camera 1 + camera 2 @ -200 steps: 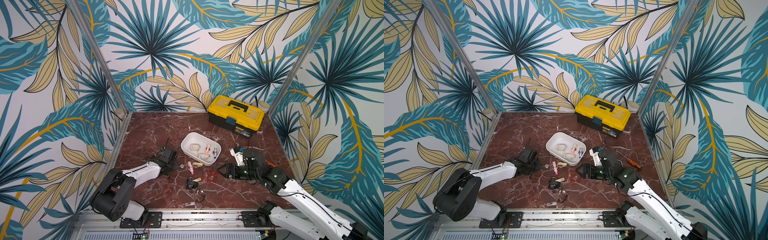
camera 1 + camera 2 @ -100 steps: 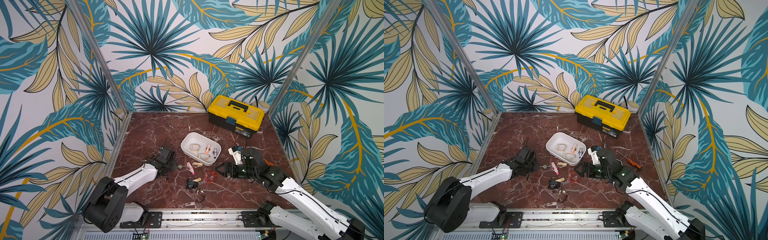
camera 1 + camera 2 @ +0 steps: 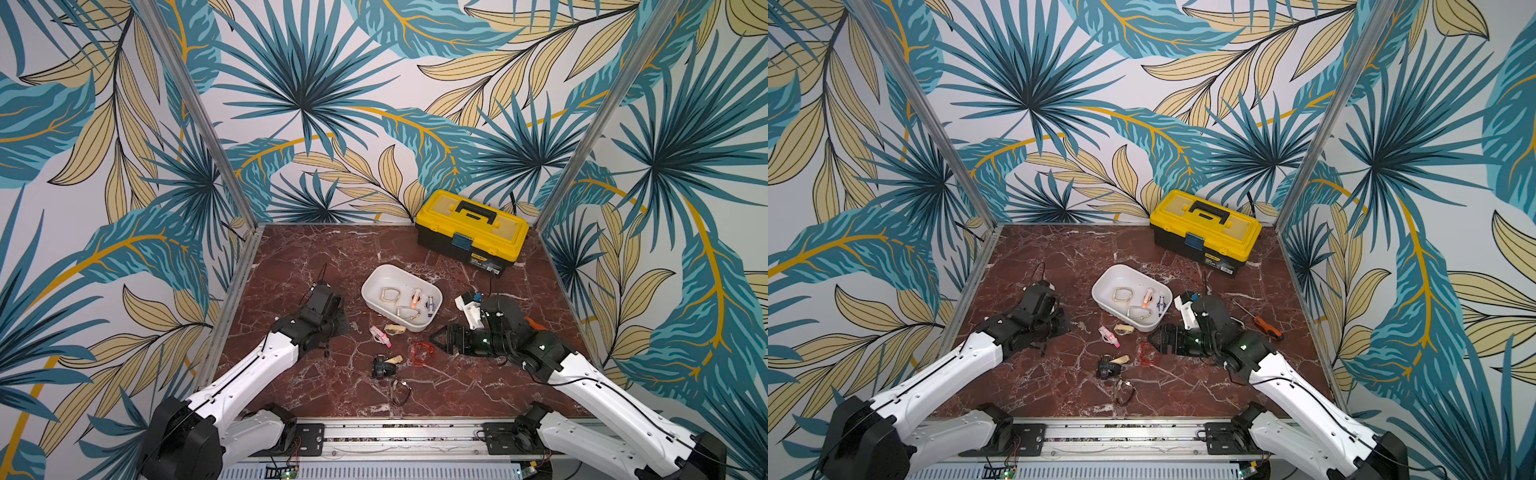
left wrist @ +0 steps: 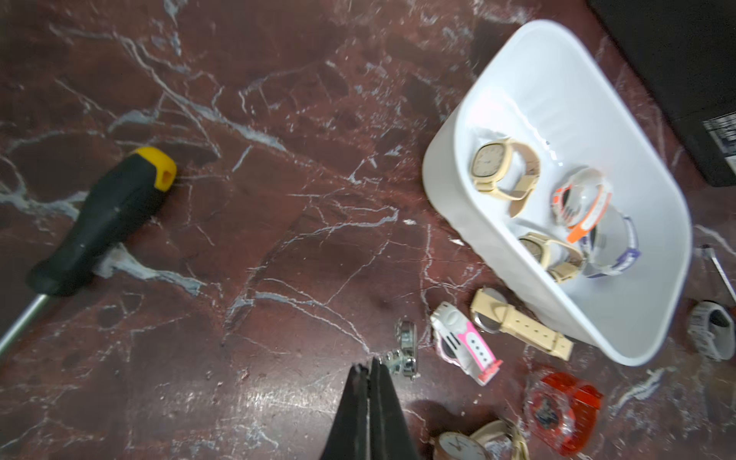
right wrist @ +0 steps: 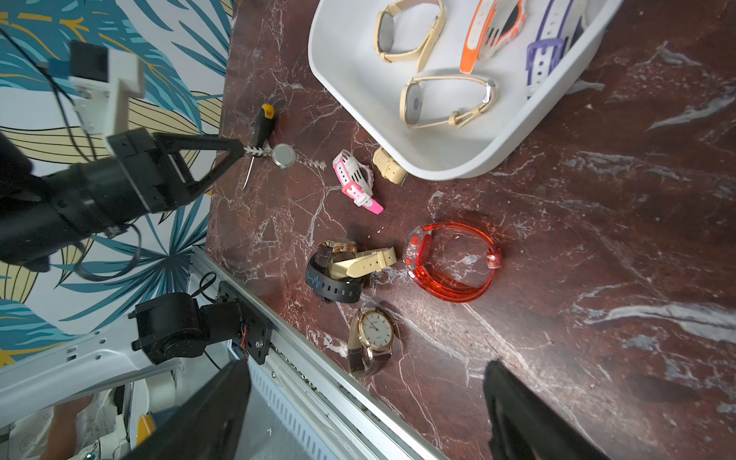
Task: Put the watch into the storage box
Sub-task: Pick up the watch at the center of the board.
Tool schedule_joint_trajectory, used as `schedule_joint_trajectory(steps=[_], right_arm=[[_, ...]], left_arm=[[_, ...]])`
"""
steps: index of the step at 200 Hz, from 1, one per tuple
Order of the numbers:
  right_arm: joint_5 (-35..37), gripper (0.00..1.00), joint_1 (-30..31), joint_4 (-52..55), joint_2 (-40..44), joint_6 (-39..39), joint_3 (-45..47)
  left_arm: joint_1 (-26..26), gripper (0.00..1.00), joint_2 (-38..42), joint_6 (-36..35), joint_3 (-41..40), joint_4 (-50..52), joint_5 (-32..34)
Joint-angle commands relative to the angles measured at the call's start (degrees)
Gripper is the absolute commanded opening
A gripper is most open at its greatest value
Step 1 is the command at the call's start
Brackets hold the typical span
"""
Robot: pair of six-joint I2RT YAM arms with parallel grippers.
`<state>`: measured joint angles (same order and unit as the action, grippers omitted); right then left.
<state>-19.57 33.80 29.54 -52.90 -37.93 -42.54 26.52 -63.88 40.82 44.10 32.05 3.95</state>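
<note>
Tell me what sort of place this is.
Probably a staged robot test booth, not a home: leaf-print walls on metal posts, a left arm and right arm mounted on a front rail, and a marble-look table strewn with watches.

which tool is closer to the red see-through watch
Right. The right tool sits open just beside the red watch, facing it. The left tool is shut farther off, beyond the pink watch, holding the silver watch by its band.

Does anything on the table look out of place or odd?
Yes. One beige watch lies right against the outer wall of the white box, and a beige-strapped watch is piled on a black watch.
</note>
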Motion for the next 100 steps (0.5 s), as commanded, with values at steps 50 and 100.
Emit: schedule_joint_trajectory(steps=[50,100], right_arm=[[0.9,0.94,0.3,-1.4,-1.2,0.6,-1.2],[1.3,0.94,0.3,-0.8,-1.3,1.1,-1.8]], left_arm=[[0.1,0.0,1.6,-4.6,17.0,8.8,-7.5],[2.4,0.01,-9.7,-5.1,25.6,2.8,-16.5]])
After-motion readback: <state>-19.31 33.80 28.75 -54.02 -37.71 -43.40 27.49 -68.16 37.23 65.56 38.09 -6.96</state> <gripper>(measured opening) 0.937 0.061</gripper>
